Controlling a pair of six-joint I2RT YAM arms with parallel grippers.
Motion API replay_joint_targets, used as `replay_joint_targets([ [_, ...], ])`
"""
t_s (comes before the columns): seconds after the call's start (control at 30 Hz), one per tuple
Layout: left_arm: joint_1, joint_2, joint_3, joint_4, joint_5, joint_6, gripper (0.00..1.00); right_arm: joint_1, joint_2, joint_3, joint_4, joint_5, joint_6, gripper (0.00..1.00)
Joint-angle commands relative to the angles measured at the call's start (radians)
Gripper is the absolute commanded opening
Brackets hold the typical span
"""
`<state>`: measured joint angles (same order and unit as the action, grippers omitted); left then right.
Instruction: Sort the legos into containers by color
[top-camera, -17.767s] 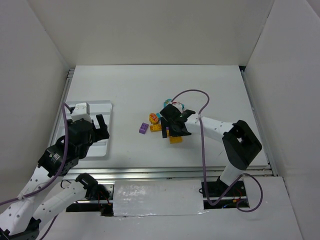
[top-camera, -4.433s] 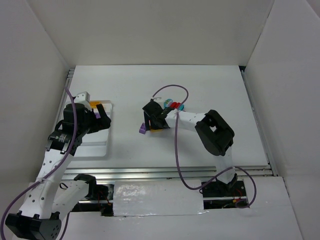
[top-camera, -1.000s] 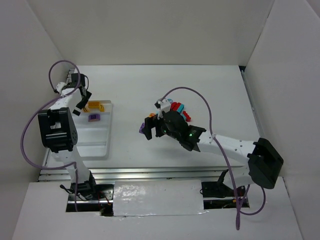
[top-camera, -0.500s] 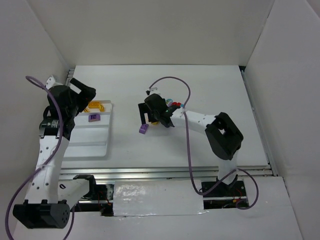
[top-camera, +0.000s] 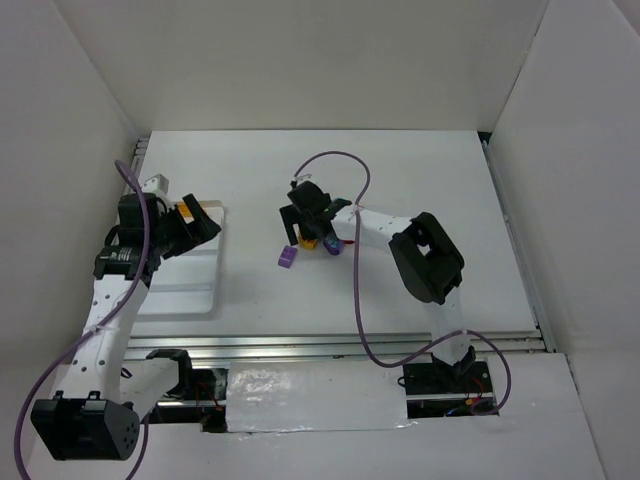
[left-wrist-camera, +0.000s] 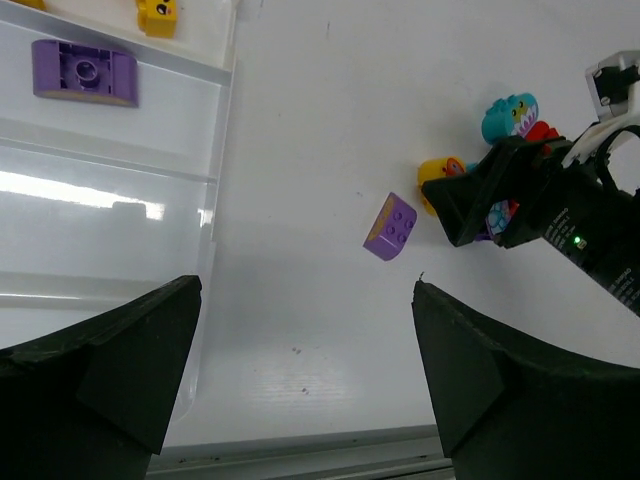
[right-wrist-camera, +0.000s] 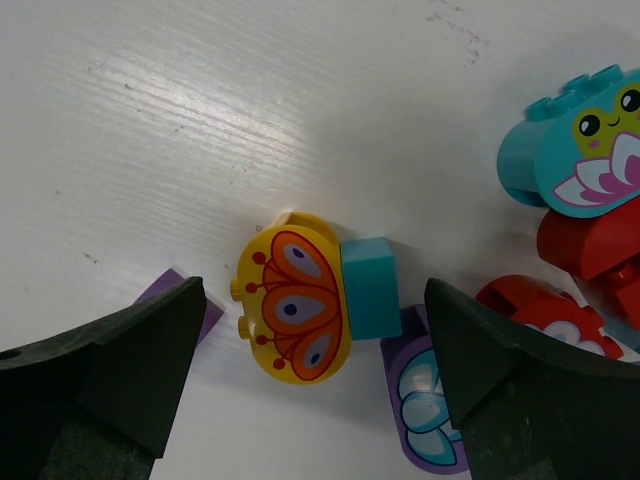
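The white tray (top-camera: 180, 285) lies at the left, with long row compartments. In the left wrist view a purple brick (left-wrist-camera: 84, 73) and a yellow brick (left-wrist-camera: 157, 15) lie in separate rows of the tray (left-wrist-camera: 110, 190). My left gripper (top-camera: 195, 228) hangs open and empty over the tray's far end. My right gripper (top-camera: 305, 222) is open low over the pile, its fingers either side of a yellow butterfly-print brick (right-wrist-camera: 293, 303) and a small teal brick (right-wrist-camera: 370, 287). A loose purple brick (top-camera: 287, 257) lies just left of the pile.
Beside them lie a purple printed brick (right-wrist-camera: 425, 400), a teal frog brick (right-wrist-camera: 570, 150) and red bricks (right-wrist-camera: 585, 240). White walls enclose the table on three sides. A metal rail (top-camera: 330, 345) runs along the near edge.
My left gripper has shifted and turned a little over the tray. My right gripper stays low over the pile, but has shifted across it.
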<state>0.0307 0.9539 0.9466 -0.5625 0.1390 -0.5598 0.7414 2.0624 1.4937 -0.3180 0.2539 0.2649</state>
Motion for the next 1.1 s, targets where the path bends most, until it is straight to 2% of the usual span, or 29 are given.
replay_joint_targets([
  [0.0,0.001,0.006,0.007,0.032,0.062,0.049,1.0,-0.007,0.019,0.04,-0.001,-0.045,-0.027,0.96],
  [0.03,0.0,0.003,0.008,0.036,0.062,0.051,0.99,-0.01,0.024,0.043,-0.006,-0.048,-0.029,0.86],
  [0.1,0.001,0.0,0.006,0.035,0.056,0.049,0.99,-0.01,0.03,0.036,-0.001,-0.048,-0.026,0.73],
  [0.13,0.002,-0.003,0.003,0.041,0.059,0.047,1.0,-0.011,0.028,0.027,0.0,-0.047,-0.026,0.62],
  [0.27,0.002,0.011,-0.002,0.055,0.108,0.037,0.99,-0.01,0.001,0.007,0.033,-0.042,-0.041,0.4],
  [0.3,0.002,0.023,-0.005,0.059,0.12,0.031,0.99,-0.01,-0.011,0.0,0.042,-0.042,-0.044,0.04],
  [0.33,0.002,0.026,-0.006,0.075,0.138,0.018,0.99,-0.007,-0.054,-0.033,0.084,-0.018,-0.044,0.0],
  [0.4,0.0,0.048,-0.009,0.095,0.198,0.002,0.99,-0.007,-0.12,-0.088,0.14,-0.031,-0.065,0.0],
  [0.53,0.0,0.078,-0.031,0.183,0.342,-0.089,0.99,0.015,-0.365,-0.285,0.298,-0.115,-0.108,0.0],
  [0.63,-0.009,0.111,-0.065,0.303,0.486,-0.173,1.0,0.076,-0.505,-0.404,0.374,-0.182,-0.156,0.0],
  [0.67,-0.012,0.129,-0.083,0.376,0.567,-0.195,0.99,0.116,-0.533,-0.426,0.384,-0.183,-0.167,0.0],
  [0.73,-0.023,0.161,-0.1,0.438,0.628,-0.254,0.98,0.16,-0.585,-0.47,0.407,-0.167,-0.19,0.0],
  [0.9,-0.165,0.189,-0.103,0.529,0.631,-0.301,0.97,0.259,-0.624,-0.457,0.389,-0.116,-0.161,0.0],
  [1.07,-0.219,0.194,-0.121,0.526,0.599,-0.304,0.93,0.276,-0.636,-0.435,0.387,-0.091,-0.148,0.0],
])
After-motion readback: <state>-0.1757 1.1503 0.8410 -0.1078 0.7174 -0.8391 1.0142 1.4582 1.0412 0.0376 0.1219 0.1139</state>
